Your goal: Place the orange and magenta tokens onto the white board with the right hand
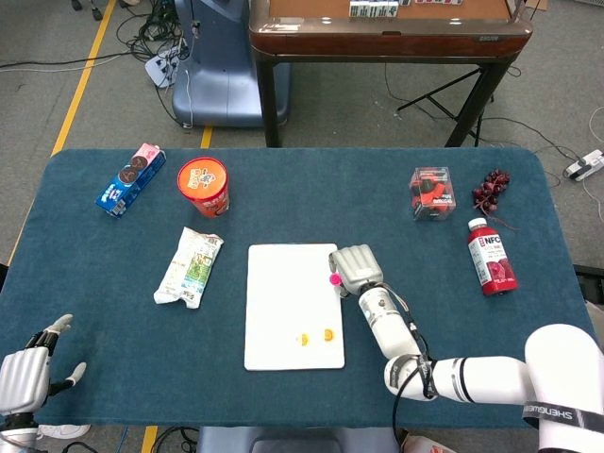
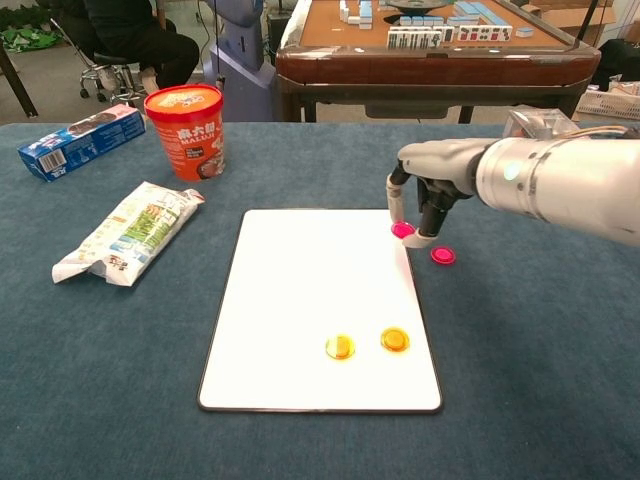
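Note:
My right hand (image 2: 425,190) (image 1: 355,269) hovers over the right edge of the white board (image 2: 310,300) (image 1: 288,302) and pinches a magenta token (image 2: 402,229) (image 1: 334,279) between its fingertips. A second magenta token (image 2: 442,255) lies on the blue cloth just right of the board; the hand hides it in the head view. Two orange tokens (image 2: 340,347) (image 2: 395,340) lie side by side on the board's near part, seen also in the head view (image 1: 303,340) (image 1: 327,334). My left hand (image 1: 26,373) hangs off the table's near left corner, fingers apart, holding nothing.
An orange noodle cup (image 2: 186,130), a snack packet (image 2: 130,232) and a blue biscuit box (image 2: 80,140) lie left of the board. A clear box with red contents (image 1: 430,192), grapes (image 1: 491,191) and a juice bottle (image 1: 491,257) stand at the right.

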Robot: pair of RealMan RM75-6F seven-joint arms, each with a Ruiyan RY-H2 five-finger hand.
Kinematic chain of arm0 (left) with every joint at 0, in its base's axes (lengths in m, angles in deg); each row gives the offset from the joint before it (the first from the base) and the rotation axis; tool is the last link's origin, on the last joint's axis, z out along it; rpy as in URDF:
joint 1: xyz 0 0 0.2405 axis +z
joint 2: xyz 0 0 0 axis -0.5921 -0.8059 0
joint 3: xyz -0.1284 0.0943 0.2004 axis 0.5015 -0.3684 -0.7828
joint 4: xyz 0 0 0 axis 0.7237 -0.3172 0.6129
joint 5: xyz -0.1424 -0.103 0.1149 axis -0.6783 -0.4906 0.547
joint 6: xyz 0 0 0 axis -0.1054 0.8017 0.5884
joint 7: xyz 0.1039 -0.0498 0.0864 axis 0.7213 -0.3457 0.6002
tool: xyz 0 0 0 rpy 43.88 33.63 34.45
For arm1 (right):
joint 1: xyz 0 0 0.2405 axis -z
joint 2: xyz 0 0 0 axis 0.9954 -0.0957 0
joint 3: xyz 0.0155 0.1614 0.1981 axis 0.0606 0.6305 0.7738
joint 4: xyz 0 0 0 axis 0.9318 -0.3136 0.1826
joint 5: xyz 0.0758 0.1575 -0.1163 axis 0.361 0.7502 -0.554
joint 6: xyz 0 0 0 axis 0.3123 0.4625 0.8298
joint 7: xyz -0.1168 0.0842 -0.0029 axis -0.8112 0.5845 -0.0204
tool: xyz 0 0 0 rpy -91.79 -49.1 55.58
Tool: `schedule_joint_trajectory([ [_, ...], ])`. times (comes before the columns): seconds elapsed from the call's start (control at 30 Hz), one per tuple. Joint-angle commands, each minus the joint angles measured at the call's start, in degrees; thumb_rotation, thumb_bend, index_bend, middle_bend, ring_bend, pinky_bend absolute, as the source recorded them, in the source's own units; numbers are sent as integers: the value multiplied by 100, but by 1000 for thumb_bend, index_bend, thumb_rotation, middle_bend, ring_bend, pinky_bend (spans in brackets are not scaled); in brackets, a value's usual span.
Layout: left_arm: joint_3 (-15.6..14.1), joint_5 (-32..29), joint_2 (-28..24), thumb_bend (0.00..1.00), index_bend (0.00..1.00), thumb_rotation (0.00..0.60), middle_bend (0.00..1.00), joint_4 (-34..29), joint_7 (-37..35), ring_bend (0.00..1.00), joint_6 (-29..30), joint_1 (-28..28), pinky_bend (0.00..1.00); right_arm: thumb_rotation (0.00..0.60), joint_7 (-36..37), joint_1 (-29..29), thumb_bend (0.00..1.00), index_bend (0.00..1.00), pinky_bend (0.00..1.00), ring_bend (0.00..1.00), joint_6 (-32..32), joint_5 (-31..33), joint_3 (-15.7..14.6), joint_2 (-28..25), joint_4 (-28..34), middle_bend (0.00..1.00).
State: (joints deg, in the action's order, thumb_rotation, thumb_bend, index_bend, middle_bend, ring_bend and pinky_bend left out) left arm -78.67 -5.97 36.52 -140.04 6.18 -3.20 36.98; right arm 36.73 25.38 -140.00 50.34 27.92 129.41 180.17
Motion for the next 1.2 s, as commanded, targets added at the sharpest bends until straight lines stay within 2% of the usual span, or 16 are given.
schedule_joint_trajectory([
  [0.03, 2, -7, -19, 236, 202, 600, 299, 6, -14, 305, -1, 4, 645, 600, -58, -144, 259, 471, 1000, 1000, 42, 74, 92, 143, -130, 1000],
  [0.27, -9, -19, -51, 236, 203, 600, 299, 0, -51, 305, 18, 33, 645, 600, -156, -364, 229, 470, 1000, 1000, 117, 260, 141, 350, -361, 1000],
  [0.5, -31, -15, -30, 236, 203, 600, 299, 27, -61, 305, 15, 50, 645, 600, -92, -373, 35, 378, 1000, 1000, 111, 289, 83, 453, -514, 1000],
  [0.6, -28, -8, -30, 236, 203, 600, 299, 20, -60, 305, 23, 51, 645, 600, -30, -341, 4, 349, 1000, 1000, 108, 243, 54, 451, -545, 1000],
  [0.77, -25, -5, -15, 236, 203, 600, 299, 15, -59, 305, 31, 54, 645, 600, 6, -247, 23, 342, 1000, 1000, 59, 145, -63, 321, -442, 1000],
  [0.93, -19, 2, -7, 236, 203, 600, 299, 14, -53, 305, 19, 41, 645, 600, 59, -57, 116, 342, 1000, 1000, -71, 73, -221, 4, -203, 1000],
  [1.2, 2, 10, 10, 236, 203, 600, 299, -43, 4, 305, 18, 17, 646, 600, 196, 247, 144, 342, 1000, 1000, -107, 45, -461, -353, -87, 1000],
])
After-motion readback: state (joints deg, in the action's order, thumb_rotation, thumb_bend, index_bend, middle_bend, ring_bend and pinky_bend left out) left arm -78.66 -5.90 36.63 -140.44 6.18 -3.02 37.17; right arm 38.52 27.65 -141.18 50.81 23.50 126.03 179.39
